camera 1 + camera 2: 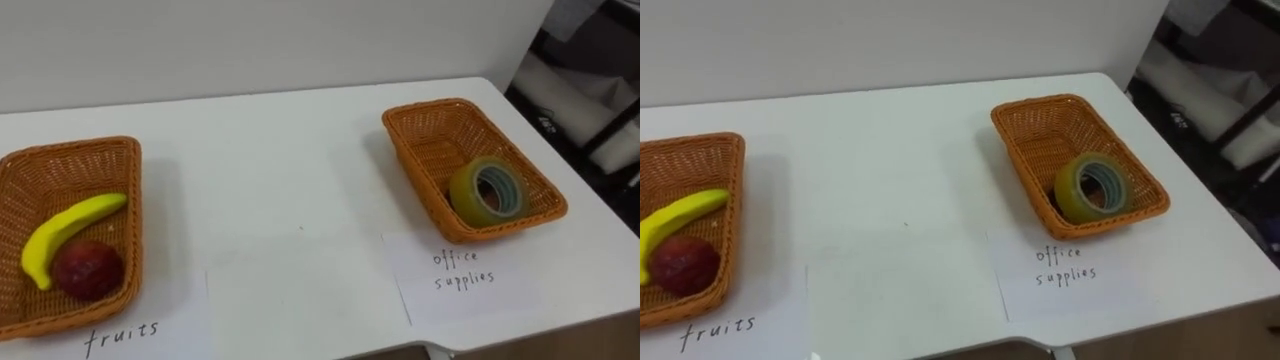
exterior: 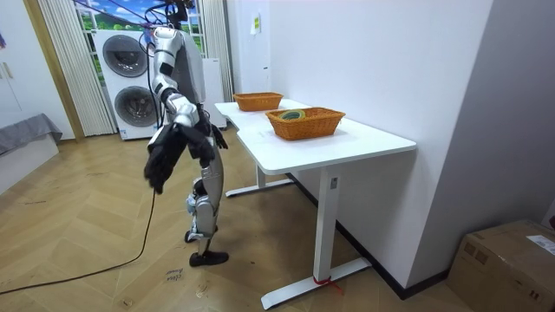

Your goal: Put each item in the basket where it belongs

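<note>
Left eye view looks down on a white tabletop (image 1: 270,170) with two woven baskets standing well apart. The fruit basket (image 1: 70,148) at the left edge holds a yellow banana (image 1: 70,232) lying aslant, its lower end touching a dark red round fruit (image 1: 88,268). The office supplies basket (image 1: 420,150) toward the far right corner holds a roll of clear tape (image 1: 487,192), tipped up against its near wall. A handwritten paper label (image 1: 465,275) lies just in front of this basket, another (image 1: 125,338) lies by the fruit basket's near edge, and bare tabletop lies between the two. In the room view the robot stands on the wooden floor at the long side of the table, facing it, with stacked washing machines (image 2: 130,82) behind it and a cardboard box (image 2: 507,260) at the view's right. Its silver arms hang down: what looks to be the right hand (image 2: 157,178) is away from the table, and the left hand (image 2: 218,141) is nearer the table edge. Both hands are open. Both baskets and everything in them sit well apart from the hands.
</note>
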